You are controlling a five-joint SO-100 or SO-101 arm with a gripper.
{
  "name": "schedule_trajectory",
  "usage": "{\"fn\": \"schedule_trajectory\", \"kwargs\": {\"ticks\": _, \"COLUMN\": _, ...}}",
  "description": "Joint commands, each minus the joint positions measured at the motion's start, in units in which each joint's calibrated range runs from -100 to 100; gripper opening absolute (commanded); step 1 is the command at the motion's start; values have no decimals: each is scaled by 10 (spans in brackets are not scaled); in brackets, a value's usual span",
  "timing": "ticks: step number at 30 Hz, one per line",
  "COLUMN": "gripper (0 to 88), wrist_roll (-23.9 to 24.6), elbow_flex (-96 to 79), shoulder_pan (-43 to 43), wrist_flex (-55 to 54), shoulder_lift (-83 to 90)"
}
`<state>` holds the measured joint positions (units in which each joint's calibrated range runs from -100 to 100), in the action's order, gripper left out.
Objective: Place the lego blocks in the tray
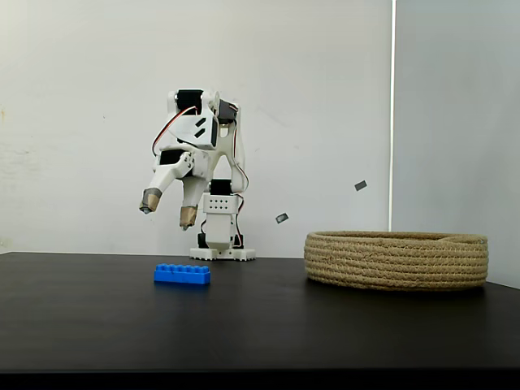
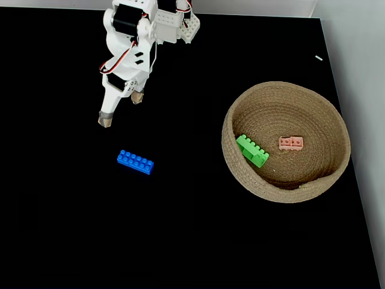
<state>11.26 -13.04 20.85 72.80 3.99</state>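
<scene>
The long blue brick [image 1: 182,275] lies nearest the low side camera, flat on the black table [image 1: 260,325] with its studs up and its long side facing that lens; in the fixed view from above it [image 2: 135,162] runs on a slant, its left end a little higher in the picture than its right, with 2 rows of studs along it. No writing or brand mark can be read on any brick, on the arm or on the basket. The gripper [image 1: 167,213] hangs in the air above and slightly left of the blue brick in the side view, apart from it, with its 2 tan-tipped fingers spread and nothing between them; from above it [image 2: 121,108] sits up-picture of the brick, tips pointing down-picture toward it. The tray [image 2: 286,188], a round coiled-rope basket, stands well to the right of the brick in both fixed views. Inside it the short green brick [image 2: 252,150] lies near the left wall, slanting down to the right, and the flat salmon-orange brick [image 2: 291,142] lies near the middle, roughly level.
</scene>
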Motion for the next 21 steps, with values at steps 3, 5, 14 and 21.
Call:
{"fn": "schedule_trajectory", "kwargs": {"ticks": 3, "gripper": 353, "wrist_roll": -6, "elbow_flex": 82, "shoulder_pan": 17, "wrist_flex": 0, "shoulder_lift": -26}}
{"fn": "schedule_trajectory", "kwargs": {"ticks": 5, "gripper": 352, "wrist_roll": -6, "elbow_flex": 121, "shoulder_pan": 13, "wrist_flex": 2, "shoulder_lift": -50}}
{"fn": "schedule_trajectory", "kwargs": {"ticks": 14, "gripper": 376, "wrist_roll": 15, "elbow_flex": 279, "shoulder_pan": -9, "wrist_flex": 2, "shoulder_lift": -196}}
{"fn": "schedule_trajectory", "kwargs": {"ticks": 21, "gripper": 385, "wrist_roll": 41, "elbow_flex": 393, "shoulder_pan": 3, "wrist_flex": 1, "shoulder_lift": -299}}
